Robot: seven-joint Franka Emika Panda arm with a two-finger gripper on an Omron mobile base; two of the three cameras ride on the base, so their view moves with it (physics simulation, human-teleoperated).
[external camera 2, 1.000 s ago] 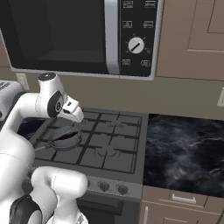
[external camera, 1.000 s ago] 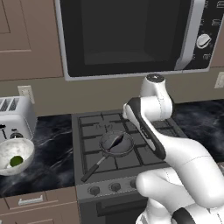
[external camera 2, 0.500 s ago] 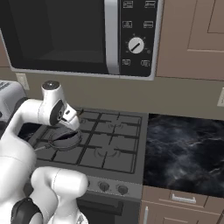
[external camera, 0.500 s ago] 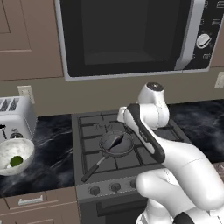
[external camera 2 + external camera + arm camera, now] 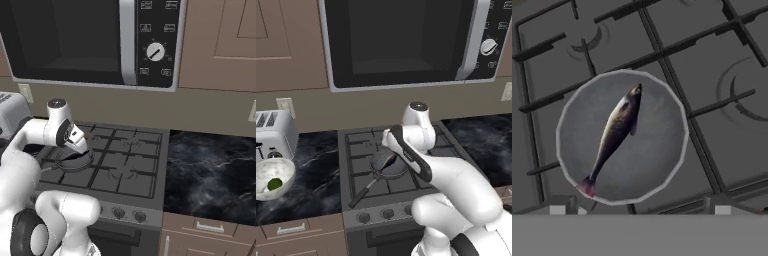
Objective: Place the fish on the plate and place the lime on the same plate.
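- Clearly the first step is in hand: the tool (image 5: 639, 210) hangs wide open above the fish (image 5: 614, 134), holding nothing.
- Fish lies in the frying pan (image 5: 662, 165) on the stove (image 5: 356, 150).
- The lime (image 5: 274, 184) sits in the white bowl (image 5: 286, 170), far left on the surface.
- Next, I judge: descend and close across the fish's slender body.

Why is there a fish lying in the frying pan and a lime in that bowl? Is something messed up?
Nothing is spilled or broken. The fish lies flat and whole in the frying pan on the stove, and the lime sits in the white bowl beside the toaster.
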